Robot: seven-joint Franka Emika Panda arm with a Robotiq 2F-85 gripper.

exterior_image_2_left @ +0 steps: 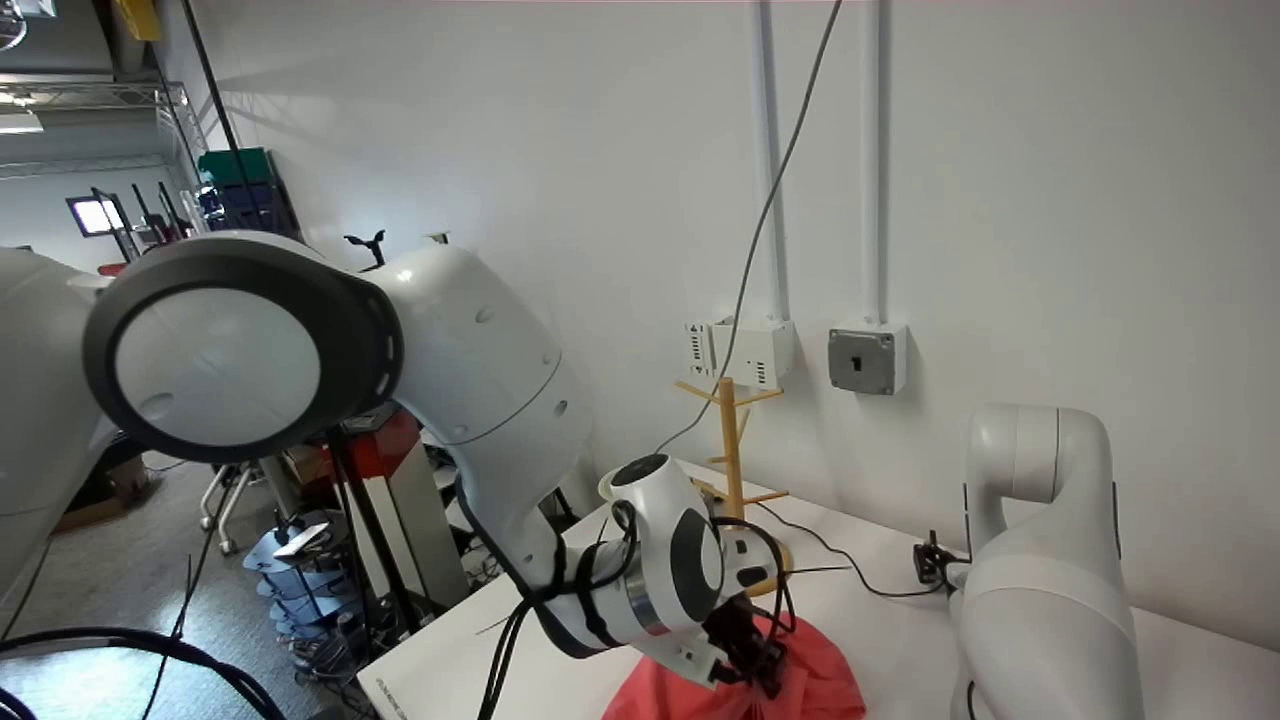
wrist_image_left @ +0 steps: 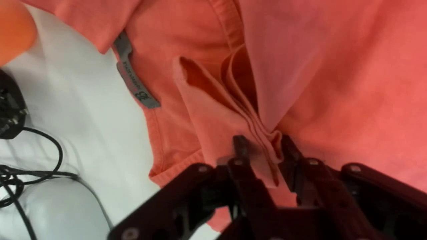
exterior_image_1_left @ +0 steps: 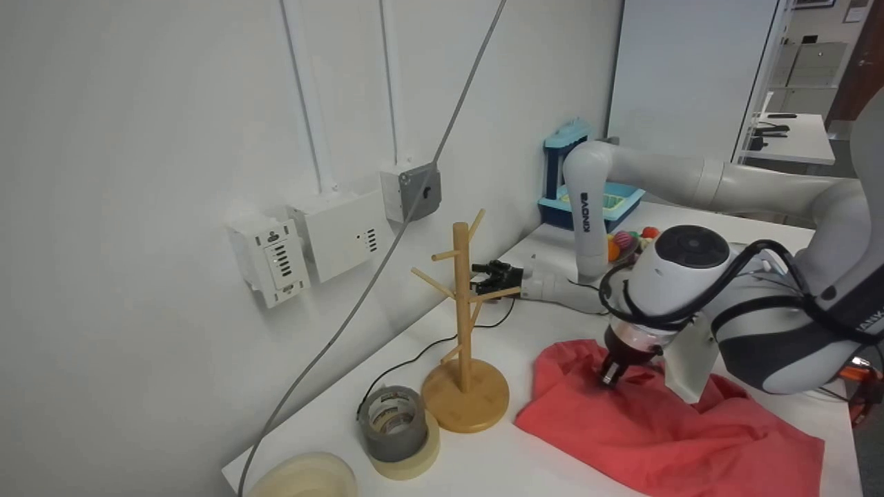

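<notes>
Red fabric between the jaws

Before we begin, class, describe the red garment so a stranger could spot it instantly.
Find the white table, then the gripper above it. The red garment spreads beneath; unlike the wooden stand and tape rolls nearby, it is rumpled cloth with a grey label.

Beyond the wooden stand, the white arm reads "KINOVA"; the Franka arm right of the stand seems to show "ANK". Print on the grey tape roll beside the stand and on the tag of the red cloth right of it is too blurred to read.
</notes>
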